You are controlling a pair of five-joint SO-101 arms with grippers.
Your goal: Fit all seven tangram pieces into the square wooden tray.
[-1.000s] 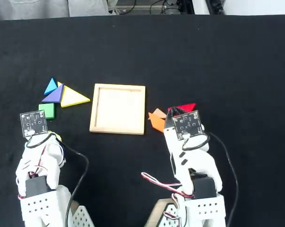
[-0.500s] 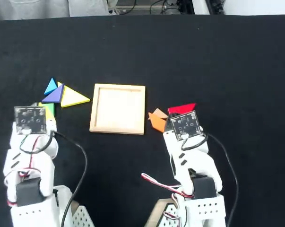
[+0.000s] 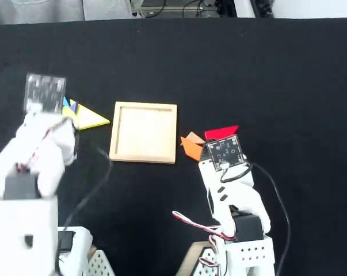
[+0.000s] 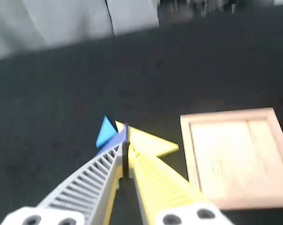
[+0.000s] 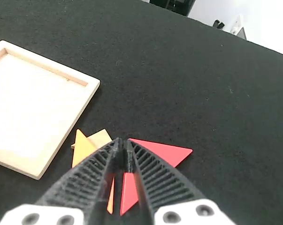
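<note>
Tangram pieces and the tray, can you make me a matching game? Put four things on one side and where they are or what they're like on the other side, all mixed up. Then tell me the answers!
Things:
1. wooden tray
2. yellow triangle
3. red triangle
4. orange pieces

Clues:
A. One tip points at the tray.
B. Lying between the tray and the red triangle.
C. Nothing inside it yet.
D. Lying past the orange pieces, farther from the tray.

Answers: 1-C, 2-A, 3-D, 4-B.
</note>
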